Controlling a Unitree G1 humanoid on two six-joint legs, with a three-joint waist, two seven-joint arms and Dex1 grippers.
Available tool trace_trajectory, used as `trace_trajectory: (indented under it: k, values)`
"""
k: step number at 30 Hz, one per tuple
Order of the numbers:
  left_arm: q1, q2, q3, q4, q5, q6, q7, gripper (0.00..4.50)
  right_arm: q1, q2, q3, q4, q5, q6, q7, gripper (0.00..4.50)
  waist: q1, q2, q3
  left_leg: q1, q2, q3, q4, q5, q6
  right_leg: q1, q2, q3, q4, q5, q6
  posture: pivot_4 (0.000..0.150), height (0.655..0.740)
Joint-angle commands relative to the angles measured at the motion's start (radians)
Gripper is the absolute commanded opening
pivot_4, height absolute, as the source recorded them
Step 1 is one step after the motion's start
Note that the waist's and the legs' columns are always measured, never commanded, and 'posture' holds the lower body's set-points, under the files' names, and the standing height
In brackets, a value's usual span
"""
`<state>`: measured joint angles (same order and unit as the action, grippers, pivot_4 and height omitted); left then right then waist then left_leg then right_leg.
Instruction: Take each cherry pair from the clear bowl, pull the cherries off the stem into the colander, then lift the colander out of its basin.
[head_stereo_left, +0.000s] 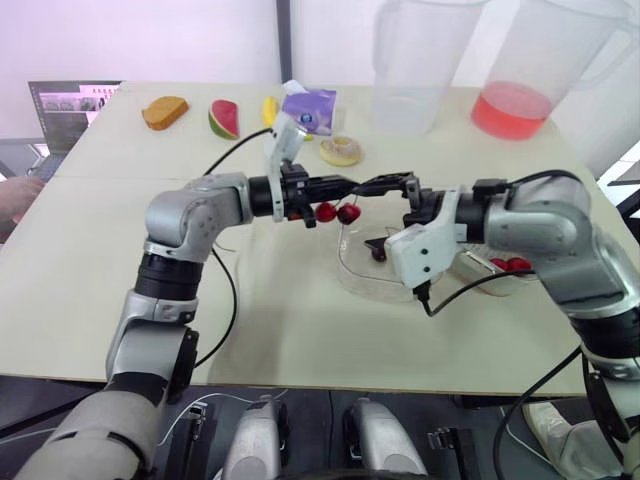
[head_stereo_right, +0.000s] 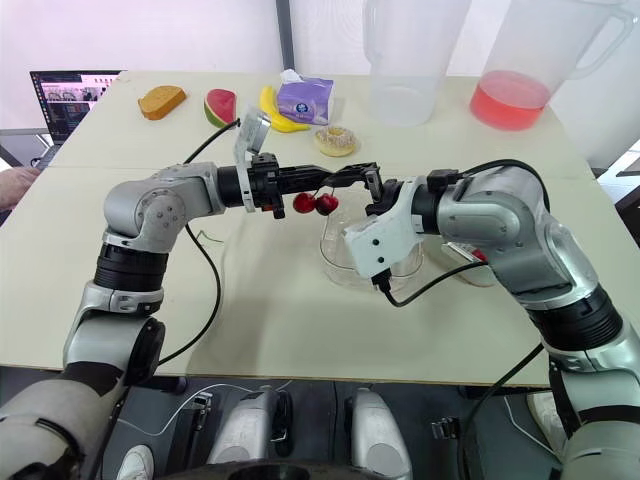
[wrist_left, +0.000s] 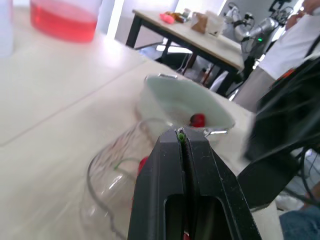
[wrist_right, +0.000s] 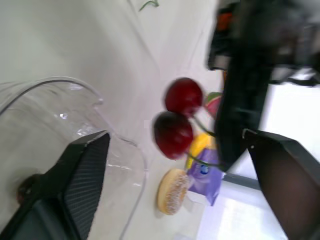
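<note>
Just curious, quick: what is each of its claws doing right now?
Left gripper: shut on the cherry pair's stem.
Right gripper: open, holding nothing.

Nothing here can be read for certain. The purple packet (head_stereo_right: 305, 101), at 12 o'clock on the worktop (head_stereo_right: 260, 310), has a small blue mark. The laptop screen (head_stereo_right: 72, 95) at 10 o'clock shows pictures. Both are illegible.

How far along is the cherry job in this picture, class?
Done: some cherries lie in the colander. In hand: the left hand, shut, holds a cherry pair aloft; the open right hand faces it. Left: pulling them off, lifting the colander.
</note>
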<state>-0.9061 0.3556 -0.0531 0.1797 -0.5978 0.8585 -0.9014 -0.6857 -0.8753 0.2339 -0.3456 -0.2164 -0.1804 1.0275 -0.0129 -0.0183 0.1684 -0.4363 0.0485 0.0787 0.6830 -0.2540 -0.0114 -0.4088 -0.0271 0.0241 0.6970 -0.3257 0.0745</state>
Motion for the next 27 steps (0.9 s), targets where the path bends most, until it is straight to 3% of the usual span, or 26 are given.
trace_trajectory:
  k: [1, 3, 4, 6, 8, 13, 19, 27]
  values:
    - [-0.033, 0.021, 0.008, 0.001, 0.014, -0.038, -0.034, 0.0, 0.012, -0.015, -0.058, -0.043, 0.038, 0.017, 0.003, 4.47, 0.001, 0.0, 0.0, 0.0, 0.0, 0.0, 0.0, 0.0, 0.0, 0.0, 0.0, 0.0, 0.0, 0.0, 0.0, 0.15, 0.74]
    - [-0.039, 0.033, 0.005, 0.001, 0.016, -0.047, -0.056, 0.0, 0.037, 0.003, -0.094, -0.07, 0.119, 0.151, 0.01, 4.47, 0.002, 0.0, 0.0, 0.0, 0.0, 0.0, 0.0, 0.0, 0.0, 0.0, 0.0, 0.0, 0.0, 0.0, 0.0, 0.15, 0.74]
    - [-0.044, 0.042, 0.005, -0.007, 0.013, -0.05, -0.075, 0.0, 0.047, 0.022, -0.123, -0.102, 0.196, 0.322, 0.012, 4.47, 0.002, 0.0, 0.0, 0.0, 0.0, 0.0, 0.0, 0.0, 0.0, 0.0, 0.0, 0.0, 0.0, 0.0, 0.0, 0.15, 0.74]
    - [-0.056, 0.061, 0.018, -0.038, -0.019, -0.051, -0.137, 0.0, 0.021, 0.06, -0.188, -0.172, 0.411, 0.862, 0.011, 4.47, 0.002, 0.0, 0.0, 0.0, 0.0, 0.0, 0.0, 0.0, 0.0, 0.0, -0.001, 0.0, 0.0, 0.0, 0.0, 0.15, 0.74]
    - [-0.064, 0.078, 0.029, -0.059, -0.041, -0.064, -0.196, 0.0, -0.036, 0.091, -0.236, -0.208, 0.569, 1.244, -0.001, 4.47, 0.001, 0.0, 0.0, 0.0, 0.001, 0.0, 0.0, 0.0, -0.001, 0.0, -0.001, 0.0, 0.001, 0.0, 0.0, 0.15, 0.74]
    - [-0.076, 0.101, 0.048, -0.086, -0.092, -0.049, -0.271, 0.0, -0.189, 0.23, -0.353, -0.177, 0.75, 1.744, -0.068, 4.47, -0.003, 0.0, 0.0, 0.001, 0.001, 0.0, -0.001, -0.001, 0.002, 0.0, -0.002, 0.0, 0.001, 0.0, -0.001, 0.15, 0.74]
    - [-0.075, 0.101, 0.05, -0.108, -0.113, -0.039, -0.279, 0.0, -0.265, 0.324, -0.41, -0.073, 0.872, 1.795, -0.214, 4.47, 0.003, 0.0, 0.0, 0.001, 0.0, 0.0, -0.001, -0.003, 0.006, 0.0, -0.002, 0.0, 0.001, 0.0, -0.001, 0.15, 0.74]
    - [-0.065, 0.08, 0.05, -0.128, -0.112, -0.042, -0.257, 0.0, -0.299, 0.361, -0.425, 0.0, 1.03, 1.795, -0.371, 4.47, -0.002, 0.0, 0.0, 0.0, 0.0, 0.0, -0.002, -0.004, 0.006, -0.001, -0.002, 0.0, 0.001, 0.0, 0.0, 0.15, 0.74]
